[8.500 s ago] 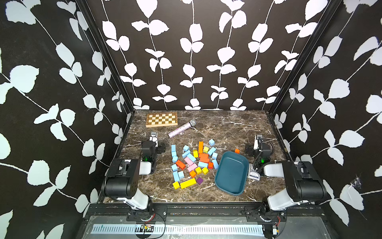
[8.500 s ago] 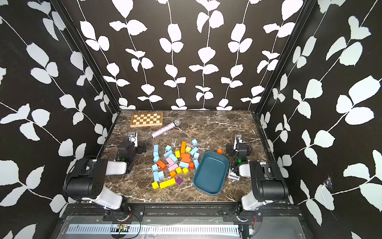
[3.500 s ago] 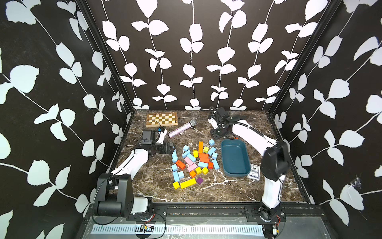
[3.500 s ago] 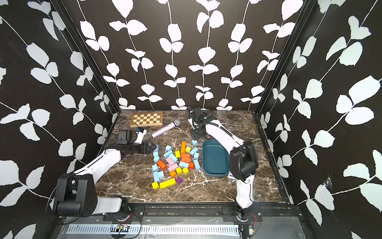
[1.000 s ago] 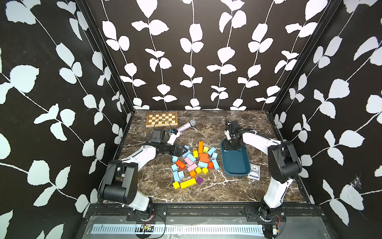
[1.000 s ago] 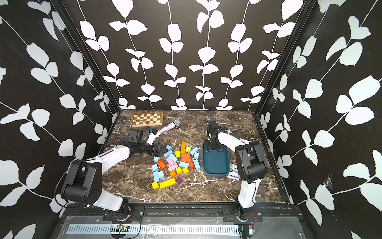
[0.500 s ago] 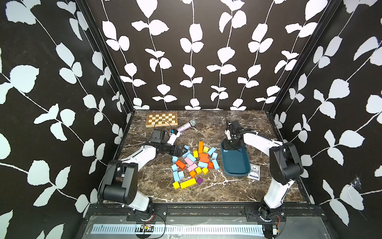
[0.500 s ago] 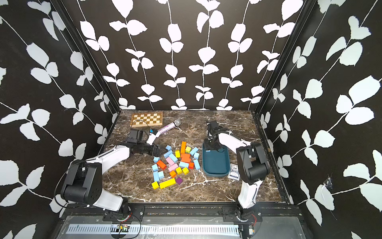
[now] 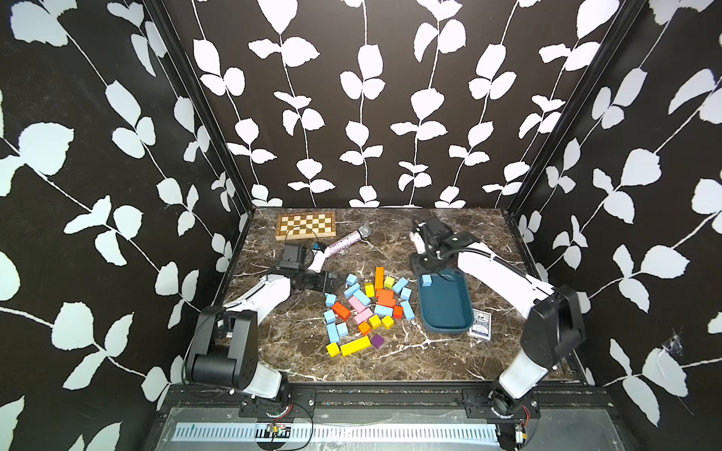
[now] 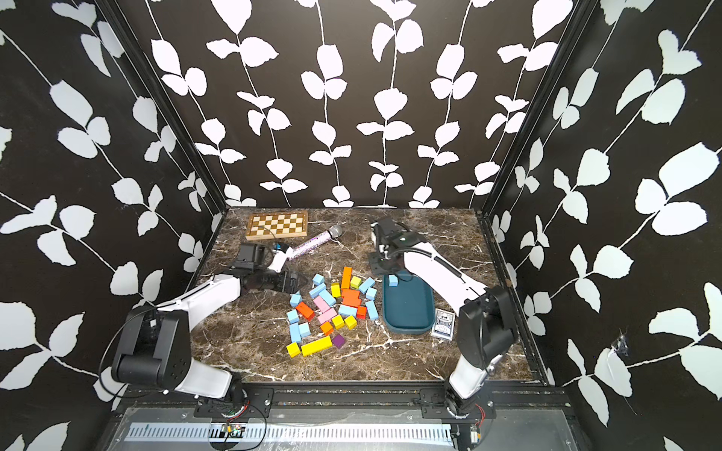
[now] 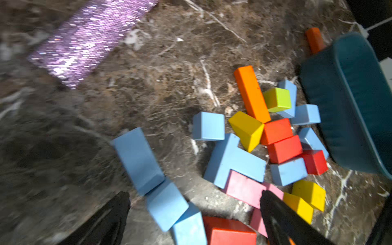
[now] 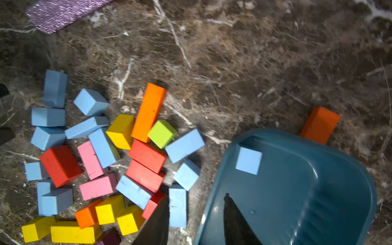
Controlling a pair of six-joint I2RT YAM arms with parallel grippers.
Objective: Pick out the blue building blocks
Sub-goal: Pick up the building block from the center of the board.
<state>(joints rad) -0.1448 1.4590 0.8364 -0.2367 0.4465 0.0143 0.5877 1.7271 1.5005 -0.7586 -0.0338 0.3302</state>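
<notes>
My left gripper (image 9: 331, 280) lies low over the marble table (image 9: 297, 351), at the left edge of the heap of blocks. Its jaws stand wide apart. In the left wrist view, two of the blue blocks (image 11: 137, 159) lie near the gap between the black fingertips (image 11: 114, 216); I cannot tell if a fingertip touches them.

Most blue blocks are in this heap in the middle of the table, mixed with pink, yellow, orange and red blocks (image 9: 385, 296). Some of them lie just beside the left wall of the dark tray (image 9: 445, 308).

One blue cube (image 12: 248, 160) sits alone inside the tray, at its far end. In both top views my right gripper (image 9: 424, 265) hangs above that far end. Its jaws are only a little apart and hold nothing. In the right wrist view, one finger is over the table and one is over the inside of the tray.

One orange block (image 12: 320, 125) stands behind the tray. A chessboard (image 9: 306, 225) and a glittering microphone (image 9: 347, 242) lie at the back, and a pack of cards (image 9: 479, 323) lies to the right of the tray.
</notes>
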